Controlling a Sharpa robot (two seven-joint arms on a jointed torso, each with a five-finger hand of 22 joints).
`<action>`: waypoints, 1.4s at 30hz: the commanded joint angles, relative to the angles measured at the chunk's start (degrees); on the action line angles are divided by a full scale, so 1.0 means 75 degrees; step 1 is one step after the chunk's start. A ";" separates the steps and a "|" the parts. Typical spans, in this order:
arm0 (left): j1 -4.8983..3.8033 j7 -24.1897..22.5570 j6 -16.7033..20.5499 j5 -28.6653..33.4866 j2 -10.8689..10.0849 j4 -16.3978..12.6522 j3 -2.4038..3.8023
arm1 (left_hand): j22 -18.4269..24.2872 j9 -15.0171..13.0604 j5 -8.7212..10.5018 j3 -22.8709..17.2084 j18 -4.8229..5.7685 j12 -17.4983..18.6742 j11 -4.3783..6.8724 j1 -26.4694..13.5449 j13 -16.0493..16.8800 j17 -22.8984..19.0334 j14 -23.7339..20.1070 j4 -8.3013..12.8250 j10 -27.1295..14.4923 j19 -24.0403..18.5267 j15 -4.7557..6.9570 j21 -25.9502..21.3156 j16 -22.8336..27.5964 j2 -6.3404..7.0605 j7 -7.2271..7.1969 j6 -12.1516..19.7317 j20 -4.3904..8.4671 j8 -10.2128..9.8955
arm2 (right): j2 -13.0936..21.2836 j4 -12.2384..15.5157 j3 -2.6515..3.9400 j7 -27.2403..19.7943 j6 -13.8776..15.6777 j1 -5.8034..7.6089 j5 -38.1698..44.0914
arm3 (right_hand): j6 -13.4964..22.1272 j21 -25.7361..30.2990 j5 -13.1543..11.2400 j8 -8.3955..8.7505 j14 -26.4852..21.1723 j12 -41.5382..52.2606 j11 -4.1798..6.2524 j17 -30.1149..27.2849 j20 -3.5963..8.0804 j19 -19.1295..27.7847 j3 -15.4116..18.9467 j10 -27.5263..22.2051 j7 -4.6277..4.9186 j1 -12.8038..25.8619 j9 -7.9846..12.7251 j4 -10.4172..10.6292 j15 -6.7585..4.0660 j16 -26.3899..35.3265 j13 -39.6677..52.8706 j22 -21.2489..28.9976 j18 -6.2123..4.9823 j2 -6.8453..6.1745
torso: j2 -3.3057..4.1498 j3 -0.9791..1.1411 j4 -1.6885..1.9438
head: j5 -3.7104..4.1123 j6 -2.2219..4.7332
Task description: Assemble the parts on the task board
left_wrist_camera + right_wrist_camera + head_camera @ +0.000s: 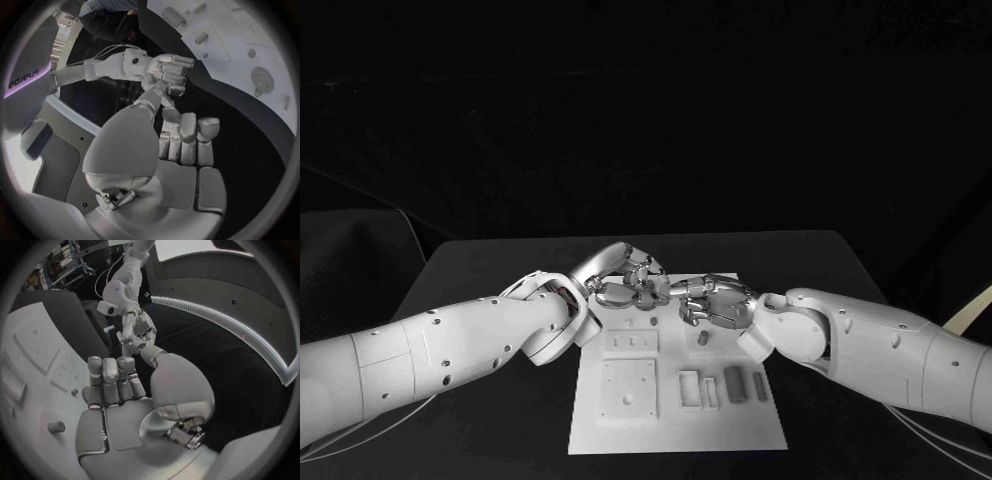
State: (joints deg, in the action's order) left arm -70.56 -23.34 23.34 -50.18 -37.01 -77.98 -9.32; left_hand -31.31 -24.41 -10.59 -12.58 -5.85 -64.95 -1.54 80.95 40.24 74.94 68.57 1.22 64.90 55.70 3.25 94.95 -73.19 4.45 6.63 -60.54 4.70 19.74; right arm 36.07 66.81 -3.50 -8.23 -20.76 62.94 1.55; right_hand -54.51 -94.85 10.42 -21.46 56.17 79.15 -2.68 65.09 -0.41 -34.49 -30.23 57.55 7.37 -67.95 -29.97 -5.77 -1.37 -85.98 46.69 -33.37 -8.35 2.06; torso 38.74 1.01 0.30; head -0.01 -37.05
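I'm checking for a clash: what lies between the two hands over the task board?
Nothing clear: in the head view the left hand and right hand meet fingertip to fingertip above the task board.

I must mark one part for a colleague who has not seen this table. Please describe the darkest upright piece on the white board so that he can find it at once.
Find the white task board in the middle of the black table. In its near half, right of the large square plate, a row of narrow pieces stands side by side. The dark grey block is second from the right; the frame to its left is white, and the strip to its right is slimmer.
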 commanded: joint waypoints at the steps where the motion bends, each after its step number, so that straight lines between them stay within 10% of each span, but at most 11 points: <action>1: 0.0004 -0.0011 -0.0195 -0.0050 0.0025 -0.0028 -0.0005 | -0.0008 -0.0087 -0.0013 -0.0120 -0.0593 -0.0051 -0.0014 0.0185 0.0012 0.0213 -0.0065 -0.0063 -0.0044 -0.0037 0.0014 0.0209 -0.0027 -0.0207 0.0163 -0.0274 0.0011 0.0103 | -0.0010 -0.0014 0.0013 -0.0228 0.0072 0.0008 0.0057 | -0.0583 -0.0395 0.0025 -0.0185 -0.0024 -0.0035 0.0000 -0.0009 0.0006 0.0035 -0.0051 -0.0029 0.0085 -0.0034 -0.0196 -0.0011 0.0005 0.0017 -0.0012 0.0007 0.0049 0.0099 | 0.0001 -0.0001 0.0002 | 0.0002 -0.0007; 25: 0.0004 0.0061 -0.0297 -0.0131 0.0035 -0.0014 -0.0005 | -0.0012 -0.0104 -0.0023 -0.0304 -0.0591 -0.0045 -0.0026 0.0228 0.0008 0.0182 -0.0128 -0.0110 -0.0101 -0.0090 0.0003 0.0212 -0.0053 -0.0293 0.0156 -0.0361 0.0003 0.0126 | -0.0023 -0.0043 0.0013 -0.0180 0.0290 0.0008 0.0104 | -0.0554 -0.0399 0.0019 -0.0169 -0.0029 -0.0036 -0.0003 -0.0010 0.0006 0.0039 -0.0050 -0.0033 0.0094 -0.0009 -0.0194 -0.0027 0.0009 0.0015 -0.0015 0.0009 0.0051 0.0081 | 0.0002 -0.0002 0.0003 | -0.0009 -0.0074; 34: 0.0002 0.0356 -0.0014 -0.0228 0.0033 0.0065 -0.0003 | -0.0017 -0.0117 -0.0021 -0.0349 -0.0592 -0.0052 -0.0026 0.0246 0.0010 0.0175 -0.0138 -0.0109 -0.0102 -0.0101 0.0001 0.0219 -0.0068 -0.0283 0.0143 -0.0419 0.0003 0.0153 | 0.0021 -0.0039 0.0013 -0.0020 0.0405 0.0009 0.0253 | 0.0495 -0.0249 0.0002 0.0375 -0.0554 -0.0375 -0.0200 -0.0058 -0.0044 0.0467 0.0491 -0.0629 0.0254 0.0736 -0.0009 0.0000 0.0182 0.0151 -0.0222 0.0135 0.0180 -0.0640 | -0.0002 -0.0002 -0.0001 | -0.0020 -0.0059; 42: 0.0001 0.0696 0.0023 -0.0253 0.0005 0.0127 -0.0002 | -0.0036 -0.0139 -0.0007 -0.0356 -0.0587 -0.0087 -0.0025 0.0151 0.0021 0.0158 -0.0125 -0.0165 -0.0066 -0.0099 0.0001 0.0258 -0.0118 -0.0170 0.0133 -0.0506 -0.0003 0.0189 | 0.0076 -0.0090 0.0013 -0.0004 0.0609 0.0009 0.0456 | 0.1118 0.0021 0.0002 0.0525 -0.1172 -0.0750 -0.0381 -0.0195 -0.0116 0.1022 0.0867 -0.1212 0.0301 0.1133 0.0075 0.0032 0.0390 0.0476 -0.0467 0.0301 0.0337 -0.0909 | -0.0002 0.0002 0.0001 | -0.0016 -0.0069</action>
State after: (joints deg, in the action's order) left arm -70.53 -19.87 22.95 -51.52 -37.01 -76.97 -9.38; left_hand -31.50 -24.37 -10.58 -13.81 -5.84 -65.23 -1.75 81.07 40.34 74.92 67.75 1.58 64.70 55.27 3.25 94.94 -73.85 4.45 6.61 -60.54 4.72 19.74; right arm 36.55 66.27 -3.43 -8.02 -17.42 63.01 3.67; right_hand -46.40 -94.85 10.64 -17.74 47.65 73.66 -5.53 63.67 -1.27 -27.09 -23.95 48.73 9.64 -59.99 -29.45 -5.53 1.56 -82.60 43.25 -31.17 -6.58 -4.83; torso 38.73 1.01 0.31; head -0.16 -37.51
